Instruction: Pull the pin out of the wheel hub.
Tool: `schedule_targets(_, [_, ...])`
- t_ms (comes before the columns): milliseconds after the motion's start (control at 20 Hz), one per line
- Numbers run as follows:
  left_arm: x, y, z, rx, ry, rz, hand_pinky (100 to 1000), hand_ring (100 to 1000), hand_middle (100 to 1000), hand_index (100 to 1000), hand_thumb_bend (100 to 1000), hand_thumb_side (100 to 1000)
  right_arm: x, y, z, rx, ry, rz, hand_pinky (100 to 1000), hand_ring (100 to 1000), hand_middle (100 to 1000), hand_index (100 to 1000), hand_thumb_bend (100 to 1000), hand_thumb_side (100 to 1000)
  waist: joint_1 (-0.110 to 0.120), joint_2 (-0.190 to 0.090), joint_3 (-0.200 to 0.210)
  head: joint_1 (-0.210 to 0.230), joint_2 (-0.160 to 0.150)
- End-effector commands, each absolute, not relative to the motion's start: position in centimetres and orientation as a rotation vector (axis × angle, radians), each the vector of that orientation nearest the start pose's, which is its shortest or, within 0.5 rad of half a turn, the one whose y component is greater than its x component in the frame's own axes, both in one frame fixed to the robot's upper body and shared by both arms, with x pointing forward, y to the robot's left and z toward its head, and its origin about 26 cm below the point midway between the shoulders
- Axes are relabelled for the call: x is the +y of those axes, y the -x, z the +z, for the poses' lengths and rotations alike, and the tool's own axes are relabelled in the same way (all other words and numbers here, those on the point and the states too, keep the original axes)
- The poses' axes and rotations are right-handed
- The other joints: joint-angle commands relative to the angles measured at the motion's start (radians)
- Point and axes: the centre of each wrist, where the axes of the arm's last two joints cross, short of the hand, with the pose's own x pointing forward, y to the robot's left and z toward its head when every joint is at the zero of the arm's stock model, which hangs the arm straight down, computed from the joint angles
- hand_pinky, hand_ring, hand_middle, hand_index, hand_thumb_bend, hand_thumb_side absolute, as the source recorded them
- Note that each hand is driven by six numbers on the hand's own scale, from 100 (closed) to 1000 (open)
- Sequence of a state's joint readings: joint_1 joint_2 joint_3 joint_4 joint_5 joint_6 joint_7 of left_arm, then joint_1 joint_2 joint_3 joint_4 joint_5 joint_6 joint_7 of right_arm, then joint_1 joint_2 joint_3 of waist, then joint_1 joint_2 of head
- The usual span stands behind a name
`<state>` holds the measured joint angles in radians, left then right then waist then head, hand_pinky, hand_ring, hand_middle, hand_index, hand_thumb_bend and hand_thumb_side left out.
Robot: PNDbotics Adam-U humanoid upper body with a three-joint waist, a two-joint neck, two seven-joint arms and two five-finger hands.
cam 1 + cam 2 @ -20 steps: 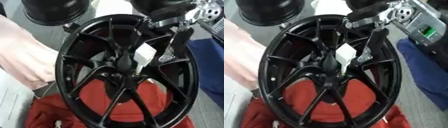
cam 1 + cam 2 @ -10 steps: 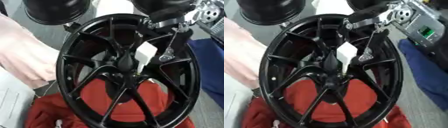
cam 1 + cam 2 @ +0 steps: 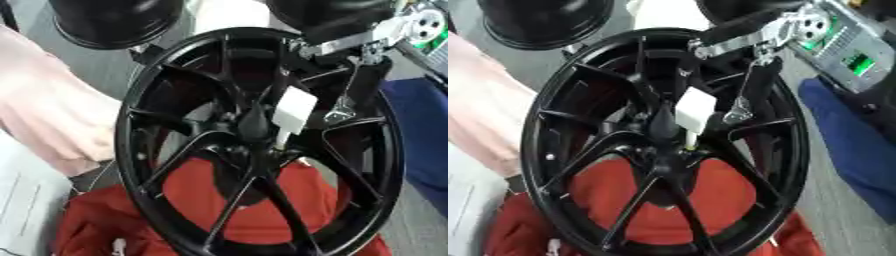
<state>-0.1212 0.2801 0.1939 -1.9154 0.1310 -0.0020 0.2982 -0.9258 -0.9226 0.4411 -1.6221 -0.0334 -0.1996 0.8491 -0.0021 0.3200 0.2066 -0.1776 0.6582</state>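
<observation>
Right hand's open fingers stand around white-tagged pin (image 3: 291, 111) beside hub of black wheel (image 3: 175, 100). Pin looks light, rigid; best gripped at tag. Left hand unseen.

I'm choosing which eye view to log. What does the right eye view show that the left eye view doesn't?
The right eye view shows more of the grey device with green lights beyond the rim. Only the left eye view shows more of the pale pink sleeve at the left edge. Both share the black wheel, the white tag by its hub, the robot hand reaching in from upper right, and the red cloth beneath.
</observation>
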Motion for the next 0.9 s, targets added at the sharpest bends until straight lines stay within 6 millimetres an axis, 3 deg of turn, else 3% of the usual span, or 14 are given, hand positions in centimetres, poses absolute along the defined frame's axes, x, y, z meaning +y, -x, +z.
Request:
schedule_targets(50, [32.9, -28.2, 14.6, -2.078, -0.414, 0.234, 725, 668, 632, 694, 574, 660, -27.7, -36.8, 35.5, -1.707, 0.249, 1.885, 855, 694, 340, 395, 155, 100, 0.003, -0.023, -0.001, 0.002, -0.01])
schedule_targets(300, [33.0, -28.1, 14.5, -2.073, -0.422, 0.239, 725, 668, 632, 694, 572, 661, -30.8, -36.5, 38.8, -1.934, 0.292, 1.56, 859, 693, 328, 379, 135, 100, 0.006, -0.025, -0.012, 0.005, -0.011])
schedule_targets(500, [33.2, -28.1, 14.5, -2.072, -0.434, 0.245, 726, 667, 632, 694, 570, 661, -35.6, -35.7, 40.3, -2.044, 0.401, 1.274, 862, 692, 323, 373, 114, 100, 0.008, -0.026, -0.022, 0.012, -0.009])
schedule_targets(700, [33.3, -28.0, 14.5, -2.072, -0.444, 0.255, 727, 666, 632, 694, 569, 661, -42.0, -34.4, 39.6, -2.073, 0.57, 0.968, 862, 690, 331, 375, 100, 100, 0.011, -0.025, -0.031, 0.018, -0.014])
schedule_targets(900, [33.5, -27.9, 14.5, -2.074, -0.456, 0.265, 727, 667, 632, 694, 568, 661, -48.7, -32.4, 37.2, -2.002, 0.854, 0.663, 858, 692, 345, 397, 106, 100, 0.017, -0.024, -0.041, 0.031, -0.02])
